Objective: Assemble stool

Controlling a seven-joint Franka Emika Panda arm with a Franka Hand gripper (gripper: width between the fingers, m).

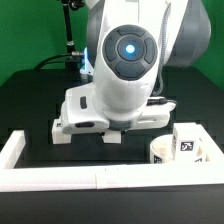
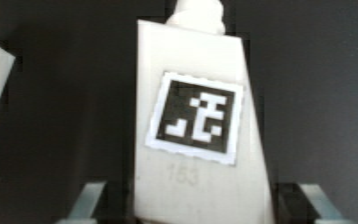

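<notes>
No words or brand names can be read in either view, just a faint 153 below the tag in the wrist view. The only other signs are black-and-white square tags. One sits on the face of a white leg (image 2: 197, 110) in the wrist view. Another shows on the round seat (image 1: 182, 147), toward four o'clock from the arm in the exterior view. Their patterns are coded blocks, not letters.

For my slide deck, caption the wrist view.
Gripper shut on a tagged white stool leg, fingers flanking its base above the dark table.
</notes>
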